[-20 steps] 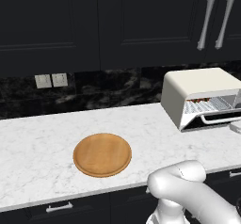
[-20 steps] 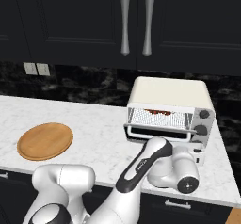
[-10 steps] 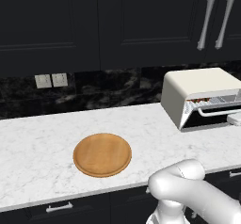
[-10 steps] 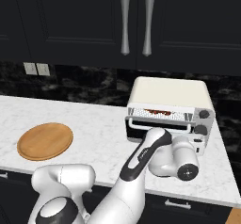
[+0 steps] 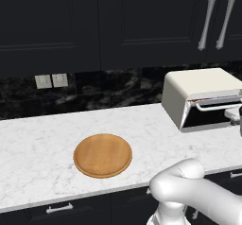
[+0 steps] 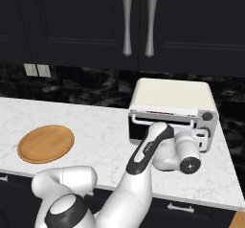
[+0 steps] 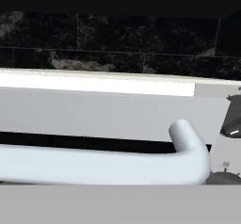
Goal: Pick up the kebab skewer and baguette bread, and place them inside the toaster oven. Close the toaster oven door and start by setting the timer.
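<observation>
One toaster oven door point(image 6: 165, 126) handle point(image 7: 108, 164), just before open end effector

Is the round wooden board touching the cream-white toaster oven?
Apart. The left base view shows bare marble counter between the round wooden board and the cream-white toaster oven.

The oven point(image 5: 203, 96) ran off the left base view's right edge. In the right base view the arm point(image 6: 165, 148) covered most of the door point(image 6: 162, 124). What lay inside the oven was too small to tell.
</observation>
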